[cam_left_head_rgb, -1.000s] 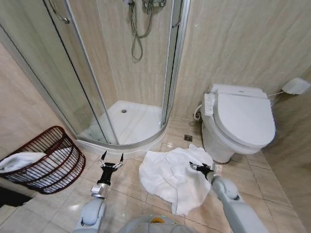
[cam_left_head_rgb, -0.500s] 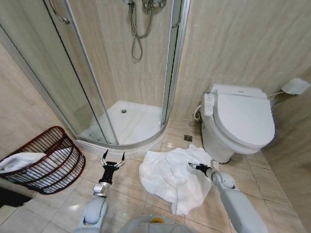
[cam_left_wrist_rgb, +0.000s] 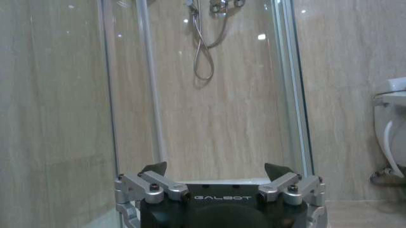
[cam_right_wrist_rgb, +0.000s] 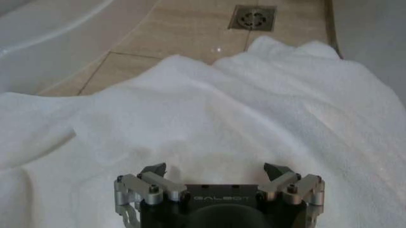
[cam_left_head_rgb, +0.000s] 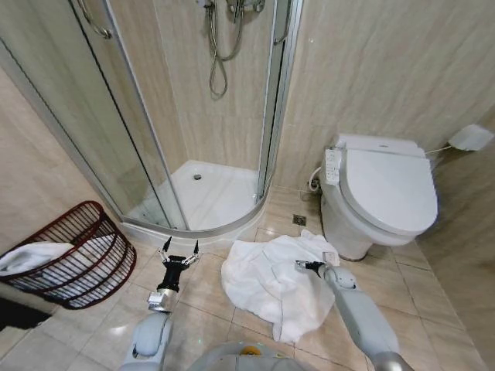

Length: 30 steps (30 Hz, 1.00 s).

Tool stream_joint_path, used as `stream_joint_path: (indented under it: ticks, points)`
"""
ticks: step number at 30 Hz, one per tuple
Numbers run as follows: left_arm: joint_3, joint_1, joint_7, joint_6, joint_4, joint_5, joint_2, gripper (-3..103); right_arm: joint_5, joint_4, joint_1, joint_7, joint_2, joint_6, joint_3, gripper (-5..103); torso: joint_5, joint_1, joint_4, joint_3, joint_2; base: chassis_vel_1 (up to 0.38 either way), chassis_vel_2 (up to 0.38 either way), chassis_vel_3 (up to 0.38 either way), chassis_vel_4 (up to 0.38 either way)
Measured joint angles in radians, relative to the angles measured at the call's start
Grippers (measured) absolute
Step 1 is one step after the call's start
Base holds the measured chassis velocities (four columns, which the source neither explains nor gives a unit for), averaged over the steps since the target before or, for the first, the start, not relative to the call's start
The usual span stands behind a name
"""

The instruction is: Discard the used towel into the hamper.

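Observation:
The used towel (cam_left_head_rgb: 267, 282), white and crumpled, lies spread on the floor tiles between the shower and the toilet; it also shows close up as towel (cam_right_wrist_rgb: 209, 123) in the right wrist view. My right gripper (cam_left_head_rgb: 300, 265) hovers low over the towel's right part, open, fingers (cam_right_wrist_rgb: 154, 169) apart with nothing between them. The hamper (cam_left_head_rgb: 77, 255), a dark reddish-brown openwork basket, stands at the left by the wall with white cloth inside. My left gripper (cam_left_head_rgb: 179, 247) is open above bare tiles left of the towel, pointing at the shower.
A glass corner shower (cam_left_head_rgb: 193, 139) with a raised white tray (cam_left_head_rgb: 209, 193) stands ahead. A white toilet (cam_left_head_rgb: 383, 193) stands right of the towel. A floor drain (cam_right_wrist_rgb: 257, 17) lies beyond the towel. Bare tiles run between the towel and the hamper.
My right gripper has slid leftward and slightly farther over the towel. The left arm, the towel and the hamper have stayed put.

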Motion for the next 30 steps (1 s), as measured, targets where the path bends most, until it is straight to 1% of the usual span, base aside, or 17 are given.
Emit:
stream_joint_path:
  ticks: [8, 12, 13, 15, 17, 18, 20, 21, 24, 26, 28, 29, 30]
  points:
    - [0.009, -0.009, -0.001, 0.023, -0.018, 0.005, -0.004, 100, -0.028, -0.121, 0.057, -0.013, 0.028, 0.051, 0.009, 100, 0.0000, 0.000, 0.0000, 0.000, 0.000, 0.000, 0.000, 0.000, 0.000]
    - [0.010, -0.013, -0.001, 0.031, -0.024, 0.005, -0.001, 100, -0.030, -0.142, 0.065, -0.023, 0.032, 0.059, 0.012, 100, 0.0000, 0.000, -0.0001, 0.000, 0.001, 0.000, 0.000, 0.000, 0.000]
    - [0.011, -0.014, -0.001, 0.033, -0.024, 0.005, 0.000, 100, -0.031, -0.149, 0.068, -0.027, 0.033, 0.062, 0.014, 101, 0.0000, 0.000, -0.0001, 0.000, 0.001, 0.000, 0.000, 0.000, 0.000]
    - [0.011, -0.015, -0.001, 0.033, -0.024, 0.004, 0.001, 100, -0.031, -0.158, 0.072, -0.031, 0.035, 0.066, 0.017, 100, -0.0001, 0.000, -0.0002, 0.000, 0.001, 0.000, 0.000, 0.000, 0.000]
    - [0.015, -0.013, -0.002, 0.043, -0.032, -0.002, 0.001, 100, -0.034, -0.177, 0.082, -0.037, 0.042, 0.073, 0.025, 92, -0.0001, 0.000, -0.0002, 0.000, 0.001, 0.000, 0.000, 0.000, 0.000]
    - [0.015, -0.013, -0.002, 0.043, -0.032, -0.002, 0.001, 100, -0.034, -0.177, 0.082, -0.037, 0.042, 0.073, 0.025, 92, -0.0001, 0.000, -0.0002, 0.000, 0.001, 0.000, 0.000, 0.000, 0.000]
    - [0.018, -0.009, -0.003, 0.051, -0.046, -0.009, 0.001, 100, -0.038, -0.195, 0.092, -0.040, 0.047, 0.082, 0.032, 82, -0.0001, 0.000, 0.0000, 0.000, 0.001, 0.000, 0.000, 0.000, 0.000]
    - [0.018, -0.009, -0.003, 0.051, -0.046, -0.009, 0.001, 100, -0.038, -0.195, 0.092, -0.040, 0.047, 0.082, 0.032, 82, -0.0001, 0.000, 0.0000, 0.000, 0.001, 0.000, 0.000, 0.000, 0.000]
    - [0.019, -0.006, -0.003, 0.056, -0.058, -0.014, 0.005, 100, -0.040, -0.208, 0.097, -0.041, 0.052, 0.094, 0.039, 65, 0.0001, 0.000, 0.0000, 0.000, 0.001, 0.000, 0.000, 0.000, 0.000]
    - [0.018, -0.006, -0.003, 0.056, -0.058, -0.015, 0.007, 100, -0.040, -0.210, 0.097, -0.041, 0.053, 0.096, 0.041, 65, 0.0000, 0.000, -0.0001, 0.000, 0.001, 0.000, 0.000, 0.000, 0.000]
    - [0.017, -0.006, -0.003, 0.057, -0.058, -0.018, 0.011, 100, -0.039, -0.215, 0.096, -0.041, 0.056, 0.102, 0.046, 54, 0.0000, 0.000, -0.0001, 0.000, 0.001, 0.000, 0.000, 0.000, 0.000]
    - [0.017, -0.006, -0.003, 0.057, -0.058, -0.018, 0.011, 100, -0.039, -0.215, 0.096, -0.041, 0.056, 0.102, 0.046, 54, 0.0000, 0.000, -0.0001, 0.000, 0.001, 0.000, 0.000, 0.000, 0.000]
    - [0.017, -0.006, -0.003, 0.057, -0.058, -0.018, 0.012, 100, -0.038, -0.217, 0.096, -0.041, 0.057, 0.106, 0.049, 49, 0.0000, 0.000, -0.0001, 0.000, 0.001, 0.000, 0.000, 0.000, 0.000]
